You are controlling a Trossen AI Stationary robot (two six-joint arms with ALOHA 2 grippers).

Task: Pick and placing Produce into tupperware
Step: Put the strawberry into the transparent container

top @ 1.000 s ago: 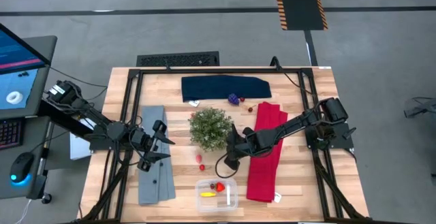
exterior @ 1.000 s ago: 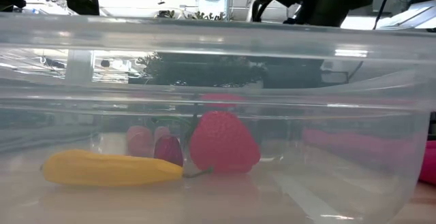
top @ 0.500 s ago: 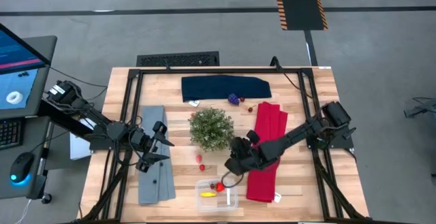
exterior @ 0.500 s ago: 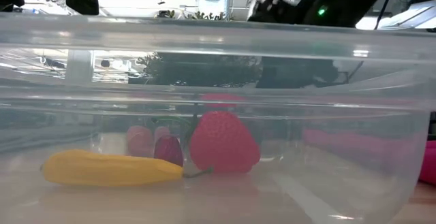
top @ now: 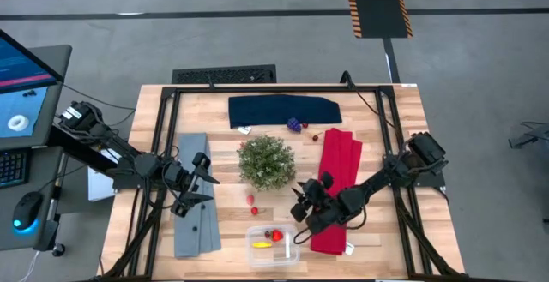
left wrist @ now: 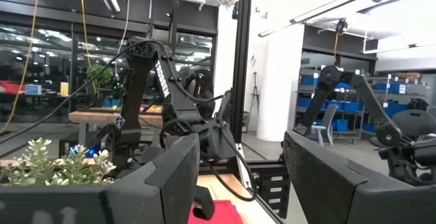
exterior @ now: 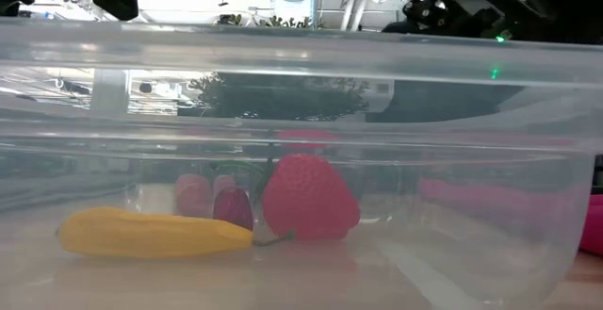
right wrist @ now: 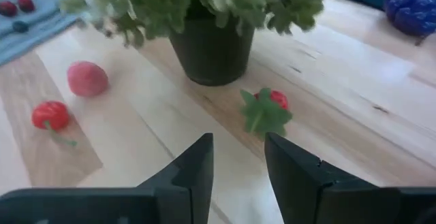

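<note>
Inside tupperware (exterior: 528, 253): yellow piece (exterior: 151, 235), strawberry (exterior: 309, 197).

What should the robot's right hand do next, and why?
Probably ease the right gripper forward and down around the leafy strawberry. The gripper is open and empty, and that berry lies on the table just ahead, beside the plant pot, not yet in the tupperware.

Right hand (top: 300, 214) is swinging back from beside the potted plant (top: 265, 162) toward the desk's front, now hanging by the tupperware's (top: 294, 231) right rear corner, fingers parted, empty.
</note>
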